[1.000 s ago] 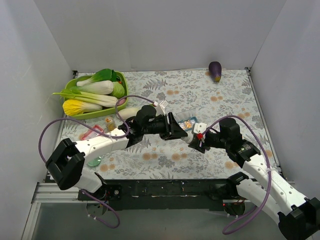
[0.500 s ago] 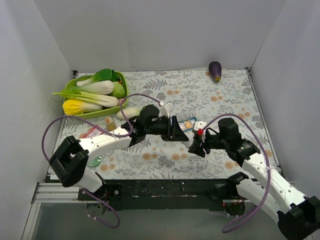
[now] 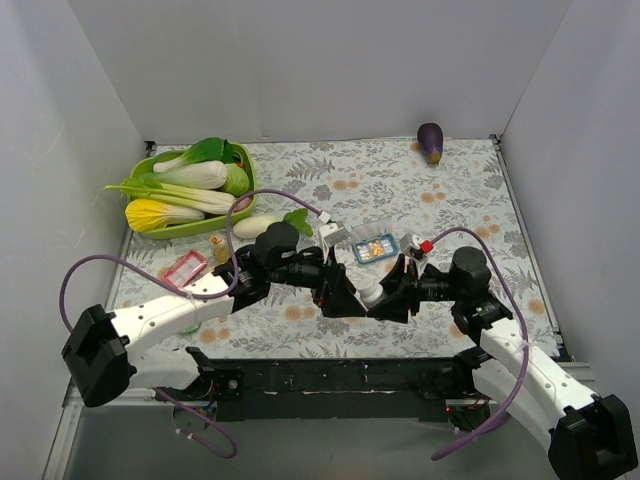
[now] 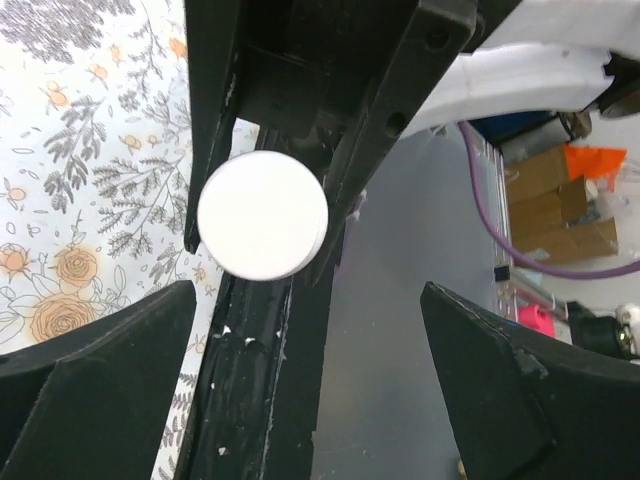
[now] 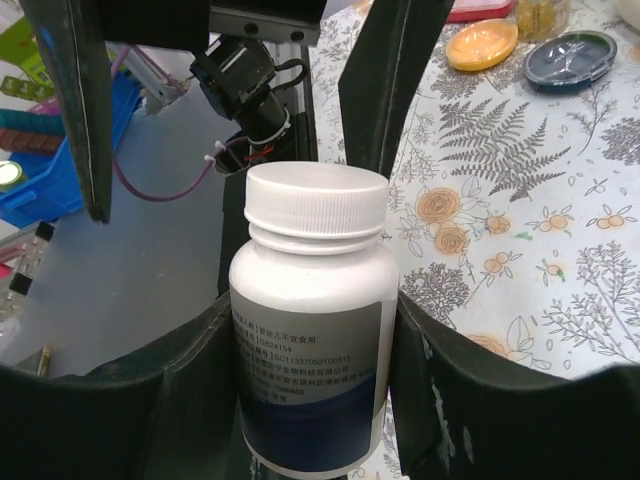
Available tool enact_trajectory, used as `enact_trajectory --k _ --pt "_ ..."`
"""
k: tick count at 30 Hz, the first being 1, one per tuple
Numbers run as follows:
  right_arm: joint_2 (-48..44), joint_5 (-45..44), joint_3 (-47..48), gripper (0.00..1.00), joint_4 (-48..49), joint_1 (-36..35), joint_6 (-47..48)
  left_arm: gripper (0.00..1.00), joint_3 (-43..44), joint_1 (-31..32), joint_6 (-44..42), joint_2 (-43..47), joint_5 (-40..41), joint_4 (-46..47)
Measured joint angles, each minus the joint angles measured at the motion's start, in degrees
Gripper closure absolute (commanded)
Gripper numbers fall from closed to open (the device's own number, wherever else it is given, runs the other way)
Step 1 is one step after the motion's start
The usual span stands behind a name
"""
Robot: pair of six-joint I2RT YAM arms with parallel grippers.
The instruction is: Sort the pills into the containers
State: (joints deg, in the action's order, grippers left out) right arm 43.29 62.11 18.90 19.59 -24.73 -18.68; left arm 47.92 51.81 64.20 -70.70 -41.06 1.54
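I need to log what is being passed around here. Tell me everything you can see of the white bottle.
The bottle is white plastic. A white screw cap is closed on it, and it has a printed label that is pale above and blue below. The right gripper clamps its body from both sides and holds it off the table, roughly level. The cap points toward the left gripper, which is open in front of the cap and not touching it. Its contents cannot be seen.

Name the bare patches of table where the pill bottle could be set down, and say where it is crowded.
Free: the far strip between the green basket and the eggplant, and the right side beyond the blue-rimmed tray. Crowded: the left, around the red-rimmed tray, and front centre, where left gripper and right gripper meet at the bottle.
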Motion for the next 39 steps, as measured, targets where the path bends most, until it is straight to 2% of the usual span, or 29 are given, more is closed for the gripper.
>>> enact_trajectory --k 5,10,12,16,18,22,24,25,27,35,38,39 --pt "-1.9 0.0 2.4 0.99 -4.6 0.4 6.6 0.02 -0.2 -1.2 3.1 5.9 4.4 -0.6" --pt "-3.0 -3.3 7.3 0.99 -16.2 0.7 20.9 0.02 -0.9 -3.0 9.2 14.6 13.3 -2.4" --pt "-3.2 -5.5 9.0 0.99 -20.0 0.7 26.4 0.04 -0.6 -3.2 12.8 15.5 16.1 -3.2" --pt "-3.1 -10.6 11.5 0.99 -26.2 0.7 35.8 0.12 5.4 -2.5 21.9 8.7 20.1 -8.3" --pt "-2.9 -13.5 12.5 0.99 -28.6 0.7 39.7 0.12 8.7 -0.8 25.4 3.6 23.6 -10.4" --pt "-2.3 -17.8 13.9 0.99 -31.7 0.4 44.7 0.18 11.8 2.8 29.7 -2.0 27.7 -13.7" --pt "-2.3 -19.2 14.3 0.99 -32.7 0.3 46.2 0.21 12.3 3.5 30.8 -3.2 28.9 -14.7" --pt "-2.3 -19.6 14.4 0.99 -33.0 0.2 46.7 0.26 12.5 3.6 31.1 -3.6 29.3 -15.0" --pt "-2.3 -20.2 14.4 0.99 -33.4 0.2 47.5 0.3 12.6 3.9 31.8 -4.2 30.1 -15.1" --pt "-2.3 -20.4 14.4 0.99 -33.4 0.2 47.7 0.39 13.2 4.0 32.0 -6.3 30.8 -14.8" --pt "-2.3 -20.5 14.4 0.99 -33.6 0.2 47.7 0.48 13.6 4.0 31.6 -7.8 30.6 -14.5" --pt "-2.3 -20.6 14.4 0.99 -33.7 0.2 47.7 0.56 14.1 4.1 31.4 -8.3 30.6 -14.3"
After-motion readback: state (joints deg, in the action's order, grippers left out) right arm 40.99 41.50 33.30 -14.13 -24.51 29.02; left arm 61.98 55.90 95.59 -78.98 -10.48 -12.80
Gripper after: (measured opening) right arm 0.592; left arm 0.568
